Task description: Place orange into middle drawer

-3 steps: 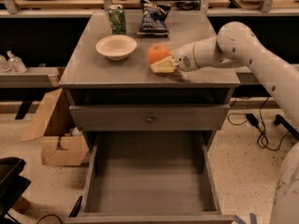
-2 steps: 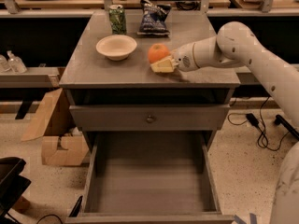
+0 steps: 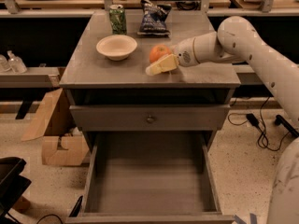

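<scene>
- Only the gripper had visibly changed over the last second: the orange point(image 3: 160, 52) sat at the same spot on the cabinet top point(image 3: 93, 71), just right of centre in the upper half of the frame.
- The gripper point(image 3: 161, 64) lay at the orange's near side, touching or almost touching it, with the arm reaching in from the right edge. It had shifted slightly.
- Whether the gripper had closed on the fruit or merely rested against it could not be told.
- The middle drawer point(image 3: 149, 185) stood pulled out at the bottom centre of the frame, its floor bare, below the closed drawer front point(image 3: 112, 118).
- The cream bowl point(image 3: 117, 46), green can point(image 3: 117, 18) and snack bag point(image 3: 153, 17) stood apart to the upper left.
- Whether or not the orange was held, lifting and carrying down to the drawer were not yet done.
</scene>
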